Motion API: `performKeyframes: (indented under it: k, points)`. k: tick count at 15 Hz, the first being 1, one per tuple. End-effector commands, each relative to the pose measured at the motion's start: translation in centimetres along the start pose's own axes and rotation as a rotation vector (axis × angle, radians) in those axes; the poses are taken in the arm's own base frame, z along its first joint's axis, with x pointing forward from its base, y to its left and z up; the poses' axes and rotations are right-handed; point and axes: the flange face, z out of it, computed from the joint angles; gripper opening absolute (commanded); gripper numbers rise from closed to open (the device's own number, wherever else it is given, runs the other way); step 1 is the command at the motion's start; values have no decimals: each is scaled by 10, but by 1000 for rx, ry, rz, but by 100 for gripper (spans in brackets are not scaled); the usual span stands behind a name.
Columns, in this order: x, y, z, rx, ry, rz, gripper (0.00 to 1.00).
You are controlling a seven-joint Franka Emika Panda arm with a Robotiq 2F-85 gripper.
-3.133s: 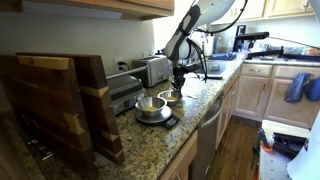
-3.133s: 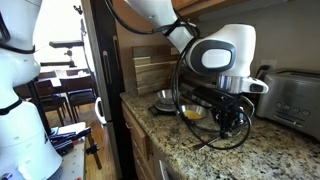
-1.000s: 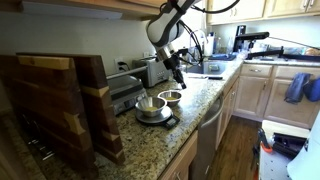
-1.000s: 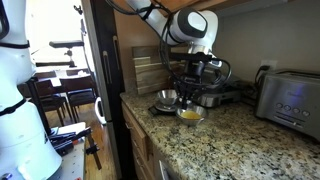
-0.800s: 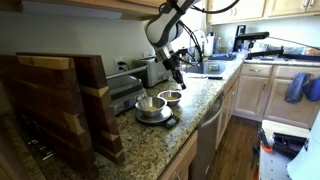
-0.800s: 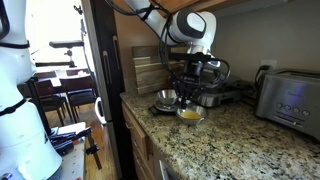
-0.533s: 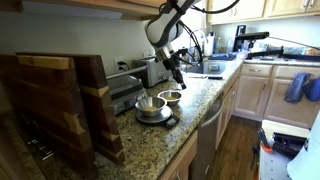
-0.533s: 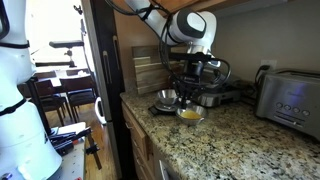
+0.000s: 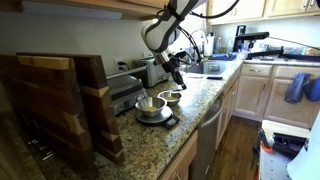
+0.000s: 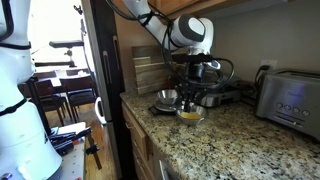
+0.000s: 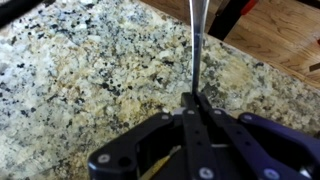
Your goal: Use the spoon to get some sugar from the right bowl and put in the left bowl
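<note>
The black two-finger gripper [image 11: 193, 100] has its jaws nearly closed on the handle of the thin, silver spoon [image 11: 197, 45], which projects straight out from the fingertips. Pinching the handle end leaves the working end free to dip into a bowl. In the wrist view the spoon runs off the top edge of the picture, so its scoop is cut off and any load on it cannot be confirmed. Beneath it lies only the speckled beige granite bench [image 11: 80, 70], with the bench's front edge and the brown wooden floor [image 11: 270, 30] at upper right; neither bowl appears there. In an exterior view the gripper hangs well clear of the bench, a height judged to suit carrying between bowls without striking a rim. Below it, near the front edge, stands the round shiny metal right bowl with a yellowish-tan inside [image 10: 190, 113]. Just beside it, toward the bench end with the upright brown wooden cutting boards [image 10: 150, 65], stands the shiny metal left bowl with a pale inside [image 10: 165, 98]. This close spacing keeps the transfer short. The sugar cannot be separated from that pale lining. Farther off, at the rear edge, sits a silver toaster [image 10: 290, 95]. In both exterior views the spoon is too slight to trace.
</note>
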Motion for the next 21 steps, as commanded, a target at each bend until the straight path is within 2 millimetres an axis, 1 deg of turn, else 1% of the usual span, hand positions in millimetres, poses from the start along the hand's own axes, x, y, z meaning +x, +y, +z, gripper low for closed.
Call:
performKeyframes:
  k: [1, 5, 7, 10, 13, 16, 21]
  points:
    - [20, -6, 6, -55, -89, -19, 3]
    - [49, -23, 19, -130, -147, -111, 3]
    - [60, -33, 21, -174, -173, -152, 3]
    - [73, -49, 19, -241, -204, -203, 3]
    - [80, -61, 15, -294, -222, -241, 3]
    - [88, -69, 17, -313, -226, -274, 3]
    - [86, -71, 11, -291, -178, -292, 3]
